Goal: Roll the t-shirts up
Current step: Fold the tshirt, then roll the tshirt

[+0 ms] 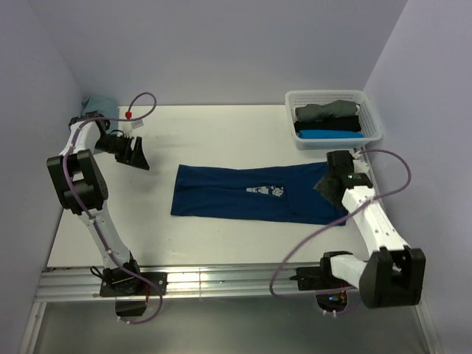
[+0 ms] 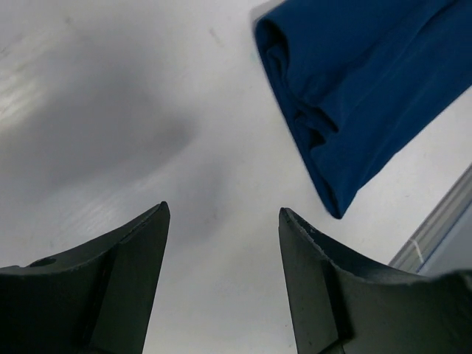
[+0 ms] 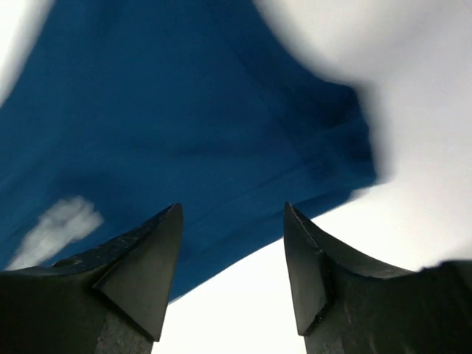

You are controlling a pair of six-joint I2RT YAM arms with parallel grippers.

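A dark navy t-shirt (image 1: 251,193) lies flat on the white table, folded into a long strip with a small white print (image 1: 265,191) near its middle. My left gripper (image 1: 142,162) hangs open to the left of the strip's left end, apart from it. In the left wrist view, bare table shows between the jaws of the left gripper (image 2: 223,210), with the shirt's folded end (image 2: 346,81) at upper right. My right gripper (image 1: 322,186) hovers open over the strip's right end. In its wrist view, the right gripper (image 3: 232,206) holds nothing, and the shirt's edge (image 3: 184,110) lies just below and beyond.
A white basket (image 1: 324,94) at the back right holds a grey roll (image 1: 328,110), a black roll (image 1: 328,125) and a bright blue roll (image 1: 330,134). A dusty teal cloth (image 1: 96,103) sits at the back left corner. Walls close in on both sides.
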